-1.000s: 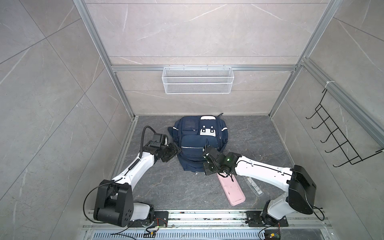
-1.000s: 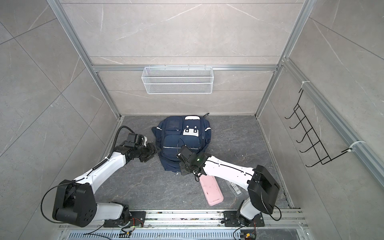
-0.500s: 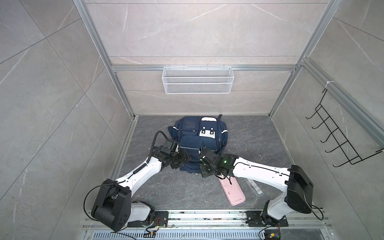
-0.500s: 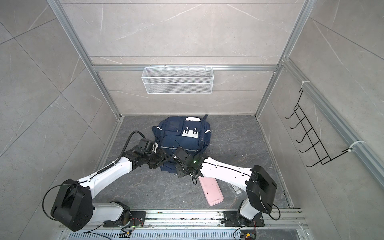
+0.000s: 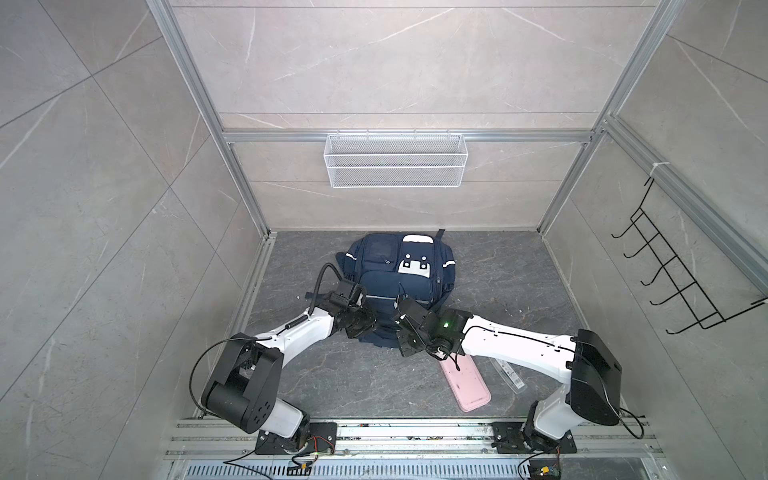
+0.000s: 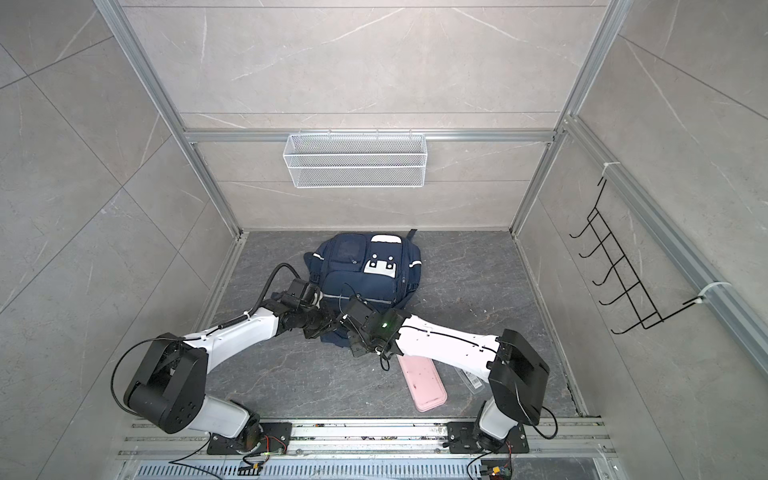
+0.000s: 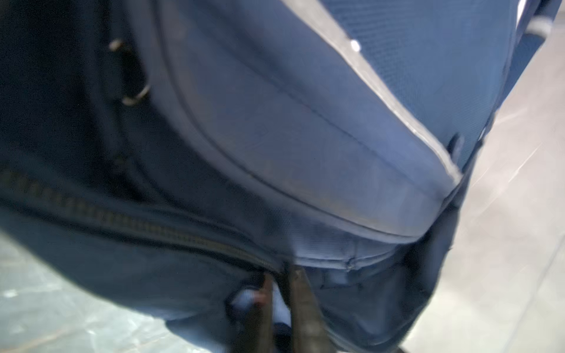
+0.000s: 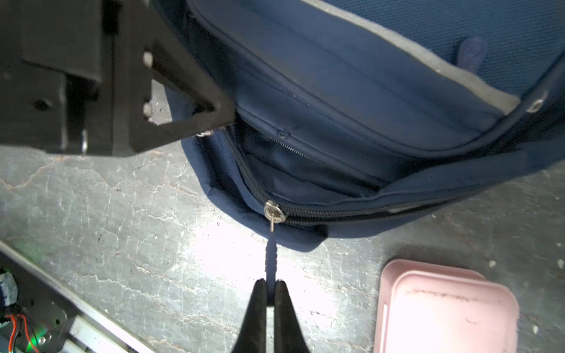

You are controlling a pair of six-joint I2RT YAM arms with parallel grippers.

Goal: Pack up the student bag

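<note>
Right wrist view: the right gripper (image 8: 270, 285) has its jaws pressed together on the blue zip pull (image 8: 271, 256), which runs taut to the silver slider (image 8: 274, 211) on the student bag (image 8: 351, 76).
Left gripper: the left gripper (image 7: 282, 295), spread a moment ago, is now pinched shut on the bag's navy cloth just by the zip's end. I cannot tell what the pale scrap between its fingers is.
Change: a second ago the left arm stood off the bag's left flank. It has swung to the near edge and clamped on, close beside the right gripper, whose hold is as it was.
Bag: in both top views it lies flat on the dark floor (image 5: 332, 374), pockets up, mid-cell toward the back wall, with its near edge between the two grippers.
Zip: parted on the side toward the left gripper, with dark lining showing; closed on the other side of the slider.
Meaning: the cloth now looks anchored, so a pull on the slider should run the zip rather than drag the bag.
Left to do: the pink case (image 5: 465, 384) and a clear flat packet (image 5: 508, 372) lie on the floor near the right arm, outside the bag, so packing proper seems not begun.
</note>
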